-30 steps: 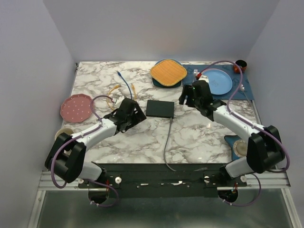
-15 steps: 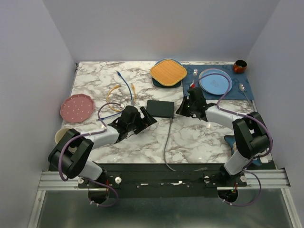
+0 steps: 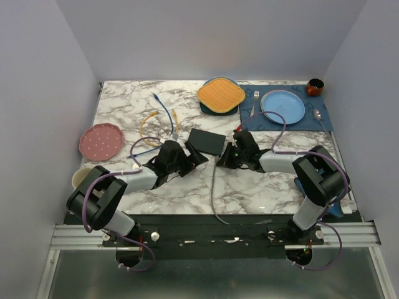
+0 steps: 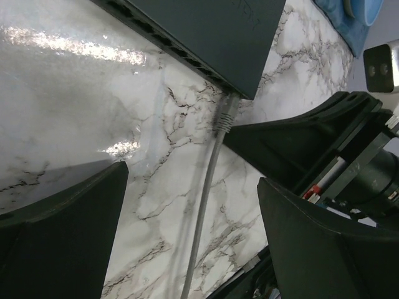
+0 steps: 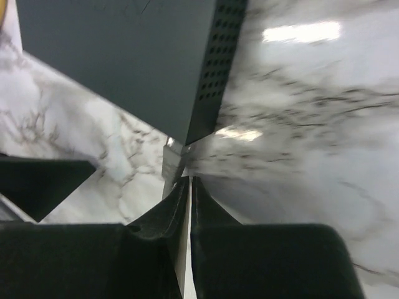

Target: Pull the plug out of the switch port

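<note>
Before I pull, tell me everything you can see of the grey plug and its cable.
The grey plug is small and pale, seated in the end port at a corner of the black switch. Its thin grey cable trails slack across the marble table toward the arms' bases. The right gripper has its jaws drawn almost together just behind the plug; whether they pinch the cable is unclear.

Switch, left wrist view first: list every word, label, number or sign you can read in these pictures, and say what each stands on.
Nothing can be read in any view.
Switch: a faint raised mark near one corner of its top, seen in the left wrist view, too faint and skewed to read.
Nothing else in the three views shows any lettering.
</note>
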